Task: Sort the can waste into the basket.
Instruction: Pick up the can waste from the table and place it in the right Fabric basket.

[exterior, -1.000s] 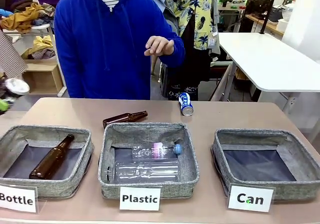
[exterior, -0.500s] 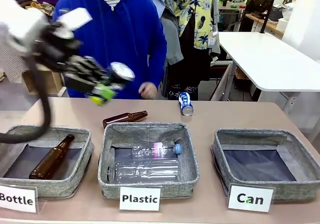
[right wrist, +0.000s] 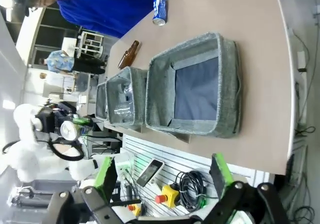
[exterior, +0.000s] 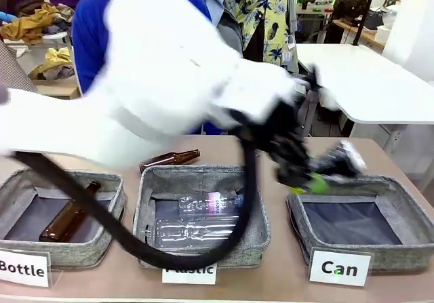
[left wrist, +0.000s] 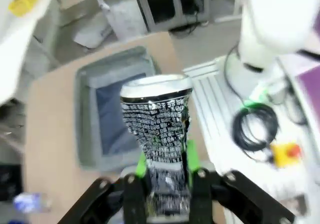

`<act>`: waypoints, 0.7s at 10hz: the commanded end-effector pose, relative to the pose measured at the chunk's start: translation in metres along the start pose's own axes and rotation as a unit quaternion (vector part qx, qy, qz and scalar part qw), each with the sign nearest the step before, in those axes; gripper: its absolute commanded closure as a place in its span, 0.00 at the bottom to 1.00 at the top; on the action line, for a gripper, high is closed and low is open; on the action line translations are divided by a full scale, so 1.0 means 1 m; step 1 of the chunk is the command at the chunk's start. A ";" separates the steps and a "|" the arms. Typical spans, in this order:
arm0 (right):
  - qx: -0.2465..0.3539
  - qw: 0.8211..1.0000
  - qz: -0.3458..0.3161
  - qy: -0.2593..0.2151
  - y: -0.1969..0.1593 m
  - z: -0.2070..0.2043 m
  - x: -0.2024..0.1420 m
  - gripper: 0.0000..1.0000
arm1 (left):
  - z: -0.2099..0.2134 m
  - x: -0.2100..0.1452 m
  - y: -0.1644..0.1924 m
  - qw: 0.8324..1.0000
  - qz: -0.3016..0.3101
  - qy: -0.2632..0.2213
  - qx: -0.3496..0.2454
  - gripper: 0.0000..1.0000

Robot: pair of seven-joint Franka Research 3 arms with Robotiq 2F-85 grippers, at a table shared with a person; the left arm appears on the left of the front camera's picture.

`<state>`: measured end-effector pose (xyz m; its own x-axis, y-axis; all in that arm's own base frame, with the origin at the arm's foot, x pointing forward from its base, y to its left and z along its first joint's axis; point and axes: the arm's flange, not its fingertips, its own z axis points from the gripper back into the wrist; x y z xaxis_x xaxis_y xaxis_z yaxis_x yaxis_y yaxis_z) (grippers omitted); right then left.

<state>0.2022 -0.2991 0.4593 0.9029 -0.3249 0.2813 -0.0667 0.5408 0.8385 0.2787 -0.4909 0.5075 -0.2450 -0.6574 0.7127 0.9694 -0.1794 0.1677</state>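
My left arm reaches across the table from the left. Its gripper (exterior: 317, 178) is shut on a crushed dark can (exterior: 343, 156), held in the air above the back left corner of the grey basket (exterior: 407, 207) signed "Can". In the left wrist view the crushed can (left wrist: 157, 115) stands between green pads (left wrist: 141, 165), with the basket (left wrist: 86, 115) below and its dark lining bare. A blue and white can (right wrist: 159, 8) lies on the table behind the baskets. My right gripper (right wrist: 162, 176) hangs open off the table's side, holding nothing.
The middle basket (exterior: 145, 208), signed "Plastic", holds clear bottles. The left basket (exterior: 115, 211), signed "Bottle", holds a brown bottle. Another brown bottle (exterior: 169, 159) lies on the table behind them. A person in a blue hoodie (exterior: 91, 38) stands at the far side.
My left arm has swung from the far left across the table to the right, carrying the crushed can to above the "Can" basket. It now hides the person's hand.
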 end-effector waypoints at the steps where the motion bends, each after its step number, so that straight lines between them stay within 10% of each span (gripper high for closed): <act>1: 0.026 1.000 0.010 -0.011 -0.008 0.000 -0.010 0.00 | -0.077 0.033 0.044 0.998 -0.023 0.060 -0.011 0.68; 7: 0.035 0.999 0.000 0.005 -0.012 -0.011 -0.023 0.00 | -0.160 0.041 0.089 0.994 -0.036 0.100 0.002 0.68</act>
<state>0.1868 -0.2862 0.4336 0.9115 -0.3107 0.2695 -0.0968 0.4747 0.8748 0.3512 -0.6261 0.4359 -0.3514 -0.7703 0.5322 0.9333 -0.2435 0.2639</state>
